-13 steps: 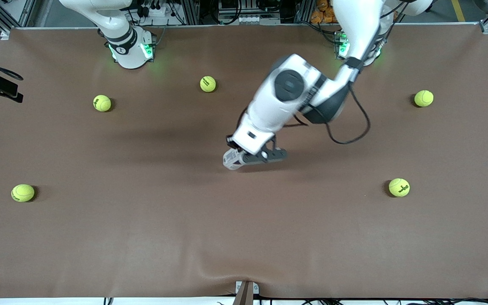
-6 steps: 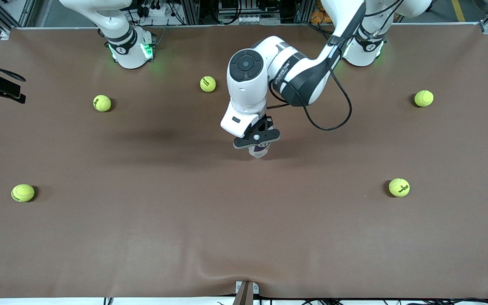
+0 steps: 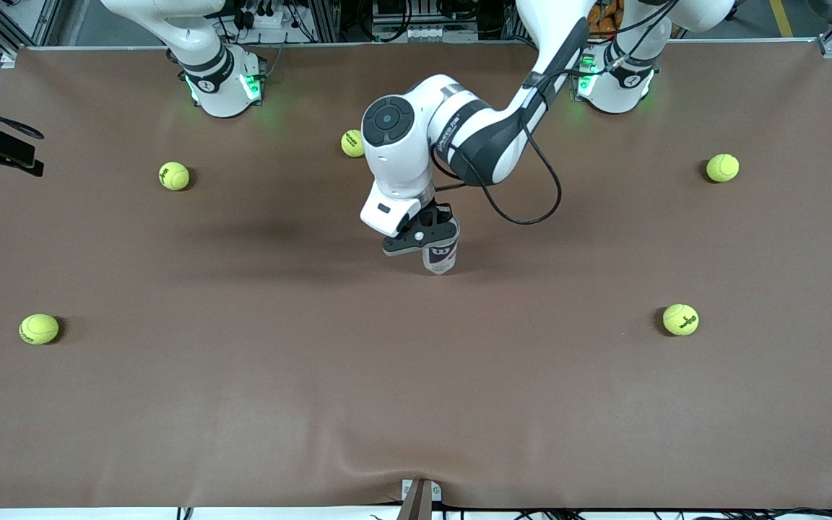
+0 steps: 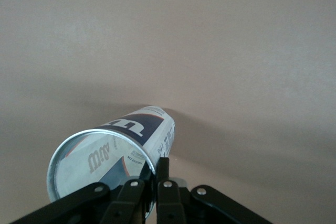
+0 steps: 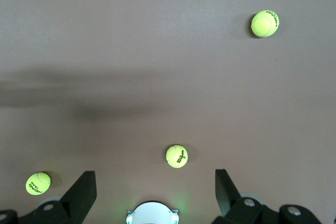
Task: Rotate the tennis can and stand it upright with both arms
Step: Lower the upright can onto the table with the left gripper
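Tennis can stands close to upright at the middle of the table, its long axis near vertical, with the navy band facing the front camera. Your left gripper is clamped on its upper part just under the silvery rim; in the left wrist view the can points straight away from the fingers, open mouth toward the camera. You cannot tell whether its base touches the table yet. Your right gripper waits high near its own base, fingers spread and empty. The left arm alone is at the can, so lowering and letting go looks like what remains.
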Robot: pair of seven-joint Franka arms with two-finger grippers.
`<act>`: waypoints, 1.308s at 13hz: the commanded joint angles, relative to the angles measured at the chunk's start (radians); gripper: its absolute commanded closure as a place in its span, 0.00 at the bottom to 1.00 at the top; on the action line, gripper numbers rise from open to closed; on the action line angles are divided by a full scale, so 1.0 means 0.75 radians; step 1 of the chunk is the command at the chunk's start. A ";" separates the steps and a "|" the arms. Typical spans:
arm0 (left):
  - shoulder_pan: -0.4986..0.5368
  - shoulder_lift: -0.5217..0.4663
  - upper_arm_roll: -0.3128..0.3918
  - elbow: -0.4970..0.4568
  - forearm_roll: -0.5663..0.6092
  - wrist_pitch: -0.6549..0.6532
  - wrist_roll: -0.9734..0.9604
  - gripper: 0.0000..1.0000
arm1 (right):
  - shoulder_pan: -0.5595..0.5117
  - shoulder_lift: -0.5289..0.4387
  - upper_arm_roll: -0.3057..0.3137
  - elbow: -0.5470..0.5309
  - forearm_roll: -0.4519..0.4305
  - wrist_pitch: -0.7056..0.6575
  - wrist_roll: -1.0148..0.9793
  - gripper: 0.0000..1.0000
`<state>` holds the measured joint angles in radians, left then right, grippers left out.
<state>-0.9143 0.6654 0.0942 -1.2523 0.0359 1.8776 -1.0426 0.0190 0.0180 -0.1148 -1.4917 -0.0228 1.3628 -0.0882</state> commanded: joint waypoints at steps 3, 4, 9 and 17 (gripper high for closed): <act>-0.020 0.021 0.011 0.044 0.032 0.065 -0.094 1.00 | -0.021 -0.003 0.012 -0.011 -0.009 -0.001 -0.022 0.00; -0.020 0.023 0.011 0.044 0.032 0.080 -0.107 1.00 | -0.019 -0.003 0.012 -0.011 -0.009 -0.001 -0.022 0.00; -0.022 0.031 0.011 0.029 0.036 0.078 -0.109 1.00 | -0.070 -0.001 0.012 -0.009 -0.009 0.005 -0.068 0.00; -0.020 0.045 0.011 0.023 0.034 0.080 -0.107 0.83 | -0.085 -0.003 0.012 0.001 0.002 0.015 -0.118 0.00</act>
<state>-0.9230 0.6950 0.0968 -1.2416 0.0359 1.9355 -1.0994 -0.0218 0.0193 -0.1162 -1.4926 -0.0225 1.3707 -0.1508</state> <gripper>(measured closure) 0.903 0.000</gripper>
